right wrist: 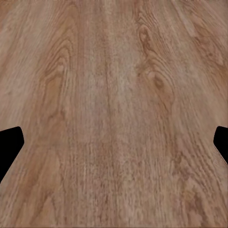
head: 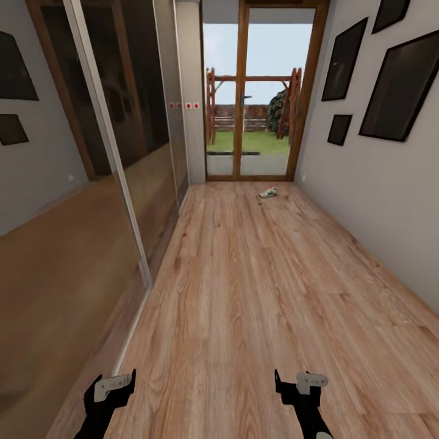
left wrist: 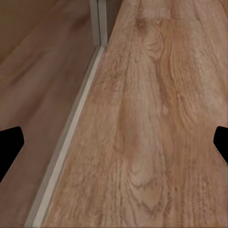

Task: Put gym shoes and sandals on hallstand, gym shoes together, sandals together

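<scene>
While the left gripper (head: 113,390) hung low over the corridor floor (head: 244,292) beside the mirrored wall panel (head: 91,183), its jaws stood wide apart and held nothing. Far down the hall, one gym shoe (head: 268,192) lay on the planks just before the glass door (head: 262,91), small, white with a hint of green. At the right, the right gripper (head: 296,387) hovered over bare wood, jaws likewise spread and empty.
</scene>
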